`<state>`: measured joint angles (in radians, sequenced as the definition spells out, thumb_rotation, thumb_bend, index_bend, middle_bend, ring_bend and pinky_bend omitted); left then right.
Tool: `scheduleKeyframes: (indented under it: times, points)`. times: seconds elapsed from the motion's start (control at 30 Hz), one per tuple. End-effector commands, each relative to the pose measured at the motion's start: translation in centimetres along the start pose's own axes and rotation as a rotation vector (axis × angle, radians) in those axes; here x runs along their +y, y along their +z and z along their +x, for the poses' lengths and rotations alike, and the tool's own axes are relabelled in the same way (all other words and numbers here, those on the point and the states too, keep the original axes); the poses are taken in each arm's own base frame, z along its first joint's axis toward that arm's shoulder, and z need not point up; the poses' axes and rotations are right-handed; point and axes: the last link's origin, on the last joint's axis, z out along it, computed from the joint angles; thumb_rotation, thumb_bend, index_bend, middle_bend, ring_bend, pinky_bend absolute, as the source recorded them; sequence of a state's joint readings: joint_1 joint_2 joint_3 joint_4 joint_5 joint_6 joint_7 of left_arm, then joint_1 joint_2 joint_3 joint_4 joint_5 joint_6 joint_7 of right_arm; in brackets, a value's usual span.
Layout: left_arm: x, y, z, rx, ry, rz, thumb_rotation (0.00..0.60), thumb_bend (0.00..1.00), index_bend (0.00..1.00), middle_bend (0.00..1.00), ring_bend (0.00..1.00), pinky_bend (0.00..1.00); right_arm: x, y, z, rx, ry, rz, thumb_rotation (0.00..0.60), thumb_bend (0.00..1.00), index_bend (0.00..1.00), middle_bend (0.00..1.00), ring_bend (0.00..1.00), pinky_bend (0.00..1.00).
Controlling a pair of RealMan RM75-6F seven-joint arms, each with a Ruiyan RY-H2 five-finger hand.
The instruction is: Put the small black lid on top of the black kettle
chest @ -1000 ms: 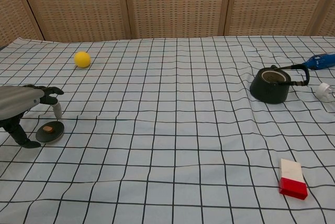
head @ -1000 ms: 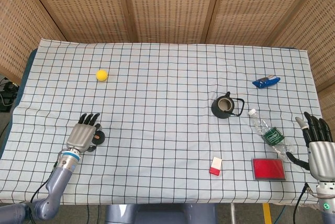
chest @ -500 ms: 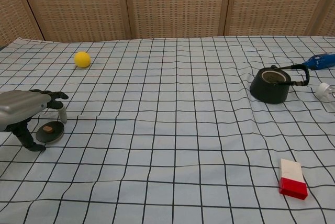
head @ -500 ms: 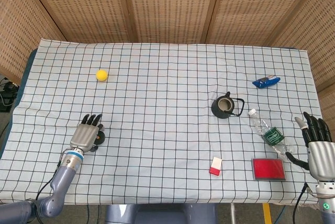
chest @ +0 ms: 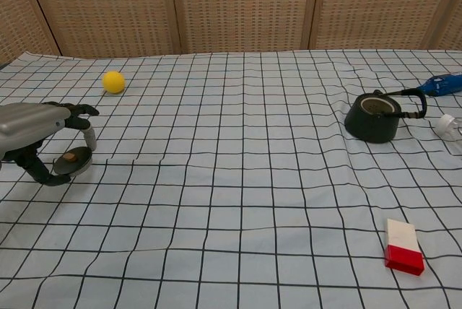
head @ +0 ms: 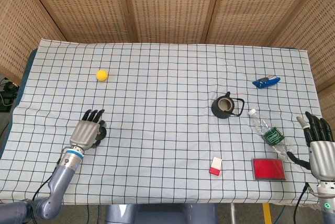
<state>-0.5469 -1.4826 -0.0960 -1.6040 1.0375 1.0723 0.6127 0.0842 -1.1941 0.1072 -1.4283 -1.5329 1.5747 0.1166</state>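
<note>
Lid (head: 100,131) is seen from the head view gripped under the left hand (head: 87,133) at the cloth's eight o'clock, the kettle (head: 223,106) standing uncovered well apart at three o'clock, while the right hand (head: 319,145) is held spread and empty at four o'clock. From the chest view, the lid (chest: 72,162) is shown tilted, pinched between thumb and fingers (chest: 88,133) of the left hand (chest: 40,136) at nine o'clock, with the kettle (chest: 373,116) at two o'clock.

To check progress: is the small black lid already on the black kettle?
No, the small black lid is in the left hand, far from the open black kettle.
</note>
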Motion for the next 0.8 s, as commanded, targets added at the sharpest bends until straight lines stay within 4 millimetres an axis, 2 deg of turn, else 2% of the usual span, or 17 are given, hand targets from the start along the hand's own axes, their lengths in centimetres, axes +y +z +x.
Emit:
scheduleKeyframes:
  times: [0.03, 0.17, 0.33, 0.57, 0.63, 0.8]
  points:
    - [0.4, 0.5, 1.2, 0.016, 0.004, -0.016, 0.600, 0.40, 0.46, 0.00, 0.00, 0.00, 0.2, 0.1, 0.0, -0.001, 0.001, -0.010, 0.600, 0.14, 0.12, 0.00, 0.00, 0.00]
    - [2.2, 2.5, 3.6, 0.048, 0.019, -0.049, 0.600, 0.40, 0.46, 0.00, 0.00, 0.00, 0.8, 0.5, 0.1, -0.001, 0.004, -0.036, 0.600, 0.14, 0.12, 0.00, 0.00, 0.00]
    - [5.6, 5.3, 5.9, 0.058, 0.020, -0.100, 0.600, 0.40, 0.46, 0.00, 0.00, 0.00, 1.6, 0.9, 0.1, -0.004, 0.004, -0.064, 0.600, 0.14, 0.12, 0.00, 0.00, 0.00]
    - [10.7, 9.2, 7.8, 0.053, 0.032, -0.155, 0.600, 0.40, 0.46, 0.00, 0.00, 0.00, 2.6, 1.1, 0.4, 0.005, 0.020, -0.101, 0.600, 0.14, 0.12, 0.00, 0.00, 0.00]
    - [12.7, 10.4, 8.7, 0.068, 0.053, -0.171, 0.600, 0.40, 0.46, 0.00, 0.00, 0.00, 3.0, 1.2, 0.6, 0.011, 0.027, -0.113, 0.600, 0.14, 0.12, 0.00, 0.00, 0.00]
    - [15.8, 12.1, 9.5, 0.095, 0.077, -0.181, 0.600, 0.40, 0.45, 0.00, 0.00, 0.00, 3.5, 1.3, 0.8, 0.013, 0.039, -0.128, 0.600, 0.14, 0.12, 0.00, 0.00, 0.00]
